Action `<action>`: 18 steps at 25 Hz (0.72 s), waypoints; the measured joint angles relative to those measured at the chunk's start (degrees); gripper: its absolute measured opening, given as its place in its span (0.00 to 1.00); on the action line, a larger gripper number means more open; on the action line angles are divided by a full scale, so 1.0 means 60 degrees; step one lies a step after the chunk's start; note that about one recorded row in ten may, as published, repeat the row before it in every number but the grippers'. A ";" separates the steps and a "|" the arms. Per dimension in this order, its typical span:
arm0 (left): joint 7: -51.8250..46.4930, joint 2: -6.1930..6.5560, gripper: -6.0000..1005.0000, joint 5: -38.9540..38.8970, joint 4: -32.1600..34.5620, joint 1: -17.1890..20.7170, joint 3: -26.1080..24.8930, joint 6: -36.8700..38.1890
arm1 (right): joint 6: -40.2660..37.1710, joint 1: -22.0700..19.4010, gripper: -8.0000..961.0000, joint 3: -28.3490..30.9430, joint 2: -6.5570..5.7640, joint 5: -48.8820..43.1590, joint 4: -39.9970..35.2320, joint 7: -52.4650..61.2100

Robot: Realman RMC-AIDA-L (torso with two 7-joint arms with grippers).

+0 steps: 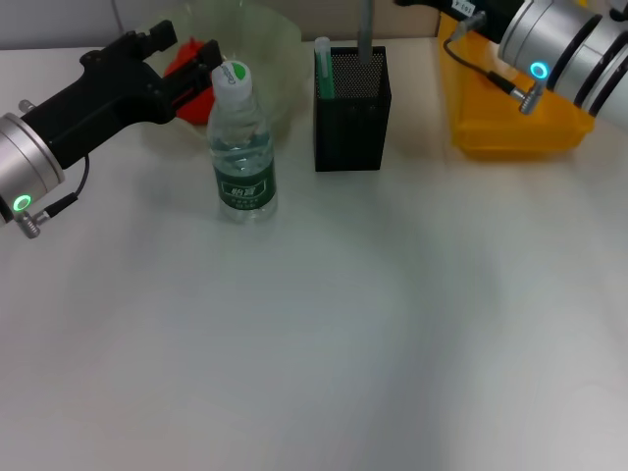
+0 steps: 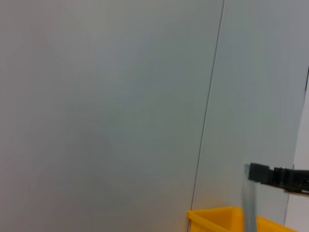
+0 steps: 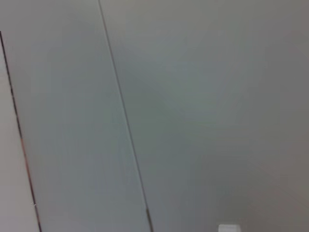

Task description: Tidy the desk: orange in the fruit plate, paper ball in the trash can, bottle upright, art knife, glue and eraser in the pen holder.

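Note:
My left gripper (image 1: 188, 61) is at the back left, part open by the red-orange orange (image 1: 183, 61), which lies at the left rim of the pale green fruit plate (image 1: 270, 39). The bottle (image 1: 241, 147) stands upright just in front of the gripper, close to its lower finger. The black mesh pen holder (image 1: 351, 110) holds a green glue stick (image 1: 323, 69), and my right gripper holds a grey art knife (image 1: 365, 27). My right arm reaches over the yellow trash can (image 1: 510, 123); its gripper (image 1: 432, 4) is cut off by the top edge. The paper ball and eraser are out of view.
The white desk (image 1: 324, 324) stretches from the objects to the front edge. The left wrist view shows a grey wall, a corner of the trash can (image 2: 217, 220) and the art knife's top (image 2: 270, 176). The right wrist view shows wall and the small white end of a thing at the bottom edge.

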 joint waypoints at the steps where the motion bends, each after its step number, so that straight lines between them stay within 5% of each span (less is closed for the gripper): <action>1: -0.0001 0.0000 0.65 0.0000 0.0001 0.0008 -0.0029 0.0029 | -0.0001 0.0002 0.21 -0.0023 0.0000 0.0003 0.0017 0.0000; 5: -0.0002 -0.0002 0.65 0.0000 -0.0013 0.0014 -0.0226 0.0210 | -0.0007 -0.0013 0.22 -0.0044 -0.0003 0.0006 0.0047 0.0000; 10: -0.0005 -0.0003 0.65 0.0001 -0.0031 0.0005 -0.0317 0.0299 | -0.0008 -0.0075 0.43 -0.0016 0.0002 0.0006 0.0071 0.0046; 18: 0.0052 -0.0029 0.65 -0.0204 -0.0098 -0.0047 -0.0403 0.0350 | -0.1005 -0.0494 0.50 0.0059 0.0007 0.0008 0.0111 0.0124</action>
